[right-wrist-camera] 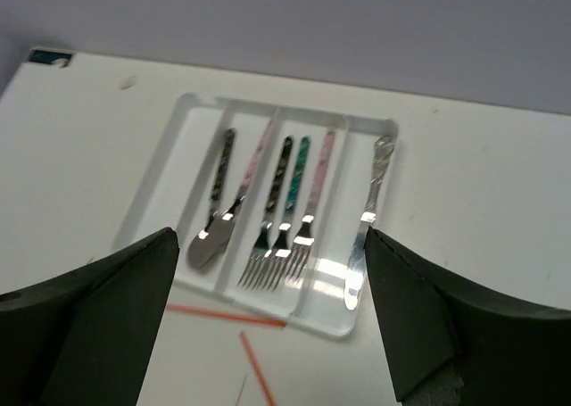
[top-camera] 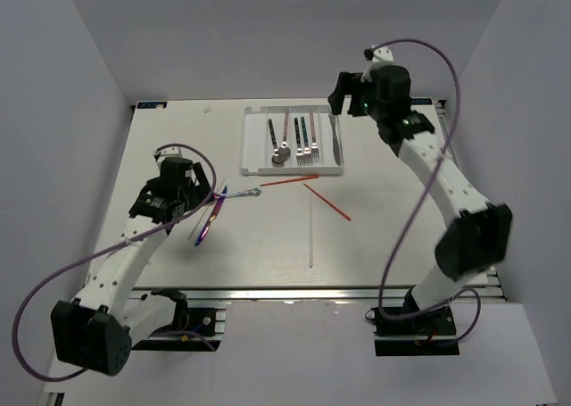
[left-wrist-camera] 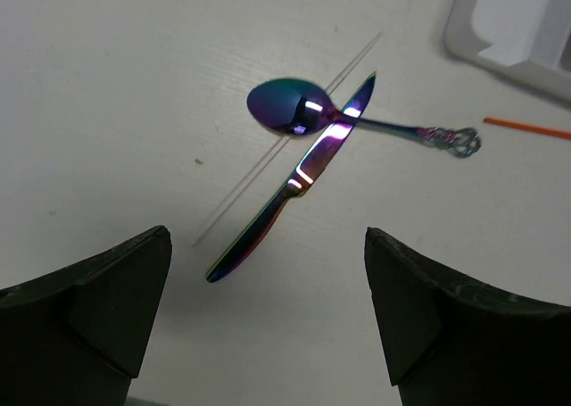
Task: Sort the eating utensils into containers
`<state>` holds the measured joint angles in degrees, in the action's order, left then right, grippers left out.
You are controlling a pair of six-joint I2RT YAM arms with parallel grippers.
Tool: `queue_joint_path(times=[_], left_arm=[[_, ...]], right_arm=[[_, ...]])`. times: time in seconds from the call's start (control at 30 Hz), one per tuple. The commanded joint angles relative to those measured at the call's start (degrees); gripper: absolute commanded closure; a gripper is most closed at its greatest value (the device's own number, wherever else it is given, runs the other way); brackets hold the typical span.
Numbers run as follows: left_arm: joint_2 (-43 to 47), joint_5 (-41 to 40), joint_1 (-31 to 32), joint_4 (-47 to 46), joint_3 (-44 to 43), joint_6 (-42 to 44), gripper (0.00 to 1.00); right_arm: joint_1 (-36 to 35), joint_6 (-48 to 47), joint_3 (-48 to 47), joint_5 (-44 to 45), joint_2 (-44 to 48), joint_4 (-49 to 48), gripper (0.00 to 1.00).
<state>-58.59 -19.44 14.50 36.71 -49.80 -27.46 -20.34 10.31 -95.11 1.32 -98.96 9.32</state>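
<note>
The white divided tray [top-camera: 251, 140] lies at the back centre. It holds two spoons [top-camera: 279, 147], three forks [top-camera: 306, 145] and a silver knife [top-camera: 335, 144]. An iridescent purple knife [top-camera: 211, 223] and spoon [top-camera: 239, 194] lie crossed on the table at the left, over a thin pale chopstick [left-wrist-camera: 268, 161]. My left gripper [top-camera: 207, 201] hovers open and empty just above them; in its wrist view the knife [left-wrist-camera: 303, 178] and spoon [left-wrist-camera: 290, 107] lie ahead of the fingertips. My right gripper [top-camera: 346, 98] is open and empty, high above the right end of the tray [right-wrist-camera: 153, 192].
Two red-orange chopsticks [top-camera: 290, 181] [top-camera: 326, 202] lie in front of the tray, and a thin pale one [top-camera: 310, 236] at mid table. The table's near edge and the arm bases are at the bottom. White walls stand around.
</note>
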Motion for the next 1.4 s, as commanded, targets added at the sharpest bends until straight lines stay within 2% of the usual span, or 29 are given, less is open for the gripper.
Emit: queue_joint_path(times=[0.0,0.03,0.07,0.17,0.27,0.4,0.43,0.5,0.53,0.57,1.13,1.37], left_arm=[[-4.15,2.39,0.35,5.12,-2.58,-0.06,0.02],[-5.65,2.65,0.35,6.0,-2.84,0.65,0.02],[-8.27,3.26,0.35,6.96,-2.93,1.53,0.02],[-11.63,5.28,0.44,7.86,-3.55,4.52,0.02],[-13.3,12.03,0.44,4.7,-2.85,6.19,0.02],[-18.3,14.25,0.44,3.29,-3.37,7.51,0.08],[-19.27,14.78,0.44,2.93,-3.46,7.6,0.14],[-22.6,14.17,0.44,2.32,-3.46,7.6,0.18],[-23.93,14.17,0.44,2.14,-3.81,7.77,0.26],[-25.07,13.91,0.44,2.31,-4.07,7.78,0.27],[-32.38,7.23,0.26,-0.06,-4.16,8.74,0.29],[-34.66,8.18,0.26,-0.93,-4.17,9.62,0.3]], right_arm=[[-1.19,2.87,15.61,-8.08,9.63,2.74,0.11],[-1.37,4.71,20.53,-9.66,12.27,-2.24,0.11],[-1.72,5.51,29.8,-12.54,16.91,-5.25,0.11],[-2.16,8.41,40.58,-15.11,21.69,-11.42,0.11],[-2.51,9.21,43.95,-17.66,21.88,-13.18,0.11],[-2.86,8.77,44.39,-18.2,21.09,-12.57,0.11],[-2.78,8.77,44.57,-18.28,21.26,-12.66,0.11],[-2.78,8.85,45.36,-18.46,22.05,-13.36,0.11],[-2.95,9.12,45.63,-18.64,22.66,-13.97,0.11],[-2.95,9.12,45.98,-18.81,23.1,-13.98,0.12],[-3.48,9.47,48.35,-19.6,25.57,-16.26,0.11],[-3.83,9.73,48.79,-19.69,25.74,-16.79,0.12]])
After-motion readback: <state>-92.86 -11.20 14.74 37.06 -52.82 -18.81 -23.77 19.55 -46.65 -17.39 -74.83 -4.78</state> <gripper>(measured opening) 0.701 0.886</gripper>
